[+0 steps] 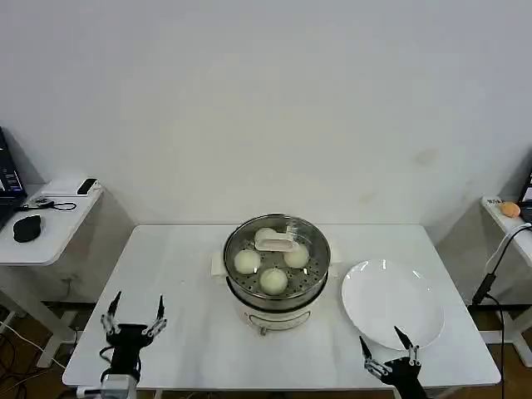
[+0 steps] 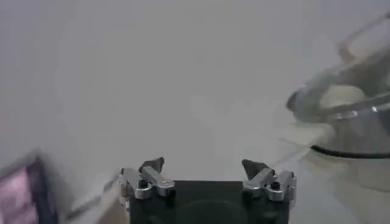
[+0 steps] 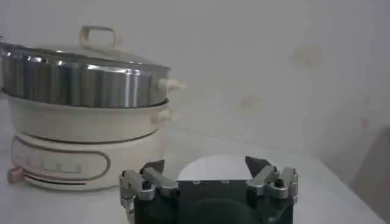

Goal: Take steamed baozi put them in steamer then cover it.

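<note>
The steamer (image 1: pixel 277 270) sits mid-table (image 1: pixel 183 274) with the cover (image 1: pixel 278 241) on it and 4 baozi (image 1: pixel 247 262) visible inside. Left claw (image 1: pixel 133 314) hangs front-left of the steamer, right claw (image 1: pixel 389 347) front-right by the plate (image 1: pixel 391 301); both spread wide, holding nothing.

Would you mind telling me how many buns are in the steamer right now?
3 show clearly through the lid of the steamer: left, front and right. A fourth sits at the back, partly hidden by the lid's handle.
</note>
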Motion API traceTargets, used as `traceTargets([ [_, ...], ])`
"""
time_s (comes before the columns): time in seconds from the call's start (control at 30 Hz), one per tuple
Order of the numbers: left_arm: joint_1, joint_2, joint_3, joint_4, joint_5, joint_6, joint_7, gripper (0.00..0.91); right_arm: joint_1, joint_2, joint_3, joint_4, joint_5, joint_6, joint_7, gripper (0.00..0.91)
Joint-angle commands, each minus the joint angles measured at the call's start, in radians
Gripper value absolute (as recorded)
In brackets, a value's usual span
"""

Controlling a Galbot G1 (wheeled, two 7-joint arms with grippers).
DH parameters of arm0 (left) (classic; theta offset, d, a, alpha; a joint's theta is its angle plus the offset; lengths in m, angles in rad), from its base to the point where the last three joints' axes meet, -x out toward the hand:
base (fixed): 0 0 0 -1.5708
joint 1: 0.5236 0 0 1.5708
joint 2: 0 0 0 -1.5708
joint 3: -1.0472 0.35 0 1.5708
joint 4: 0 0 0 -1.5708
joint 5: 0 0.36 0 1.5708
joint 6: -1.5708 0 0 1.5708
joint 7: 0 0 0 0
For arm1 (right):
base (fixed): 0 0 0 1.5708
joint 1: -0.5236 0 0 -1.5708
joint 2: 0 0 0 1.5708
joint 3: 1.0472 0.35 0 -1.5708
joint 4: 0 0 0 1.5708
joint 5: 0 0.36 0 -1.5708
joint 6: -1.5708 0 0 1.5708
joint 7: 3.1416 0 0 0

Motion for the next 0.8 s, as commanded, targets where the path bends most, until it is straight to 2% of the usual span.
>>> traceTargets([
  [0.03, 0.135, -0.047, -0.073, 0.011, -0.224, -0.073, -0.018, 0.907, -0.033, -0.126, -0.033, 0.027, 0.145, -0.1, 0.001, 0.907],
  [0.13, 0.151, -0.046, -0.07, 0.007, -0.18, -0.087, 0.042, 0.907, -0.032, -0.125, -0.035, 0.027, 0.142, -0.095, 0.012, 0.907],
  [0.5, 0.151, -0.05, -0.069, 0.006, -0.135, -0.072, 0.068, 0.907, -0.031, -0.117, -0.079, 0.044, 0.105, -0.087, 0.023, 0.907],
  [0.67, 0.144, -0.047, -0.07, 0.007, -0.128, -0.043, 0.077, 0.907, -0.028, -0.127, -0.095, 0.059, 0.123, -0.12, 0.029, 0.907],
  [0.8, 0.132, -0.048, -0.06, 0.009, -0.129, -0.017, 0.078, 0.907, -0.025, -0.14, -0.109, 0.06, 0.145, -0.107, 0.02, 0.907],
])
